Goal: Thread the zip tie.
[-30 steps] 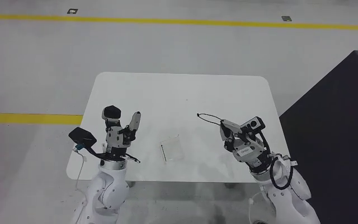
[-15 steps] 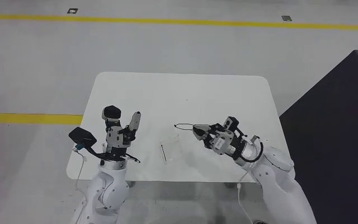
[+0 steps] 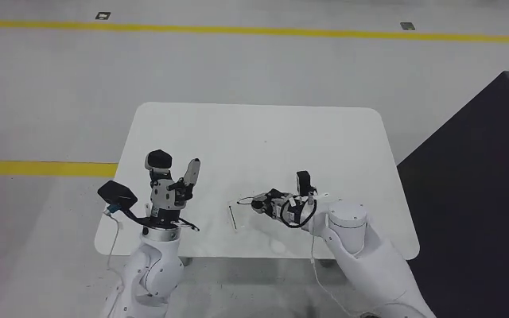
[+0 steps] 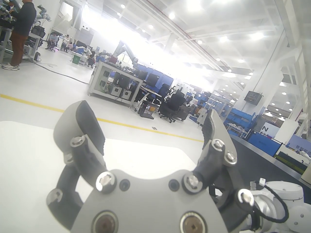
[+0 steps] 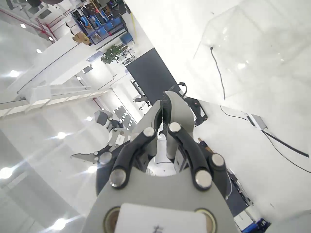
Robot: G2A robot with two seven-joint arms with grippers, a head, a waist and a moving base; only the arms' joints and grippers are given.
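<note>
My right gripper (image 3: 258,203) is well above the table's front middle, shut on a thin black zip tie (image 3: 243,199) whose free end sticks out to the left. In the right wrist view the gripper (image 5: 164,103) has its fingers pressed together with a dark strip between them. A second black zip tie (image 3: 231,216) lies straight just left of it, also seen from above as a dark line (image 5: 218,72). My left gripper (image 3: 181,180) is raised at the table's front left, open and holding nothing, its two fingers (image 4: 90,132) spread wide.
A clear plastic box stands on the white table (image 3: 254,135) under and beside the loose zip tie. A dark panel (image 3: 469,183) stands along the table's right side.
My right arm has swung left and down from the table's right side to the front middle, carrying the zip tie. The left arm has not moved.
</note>
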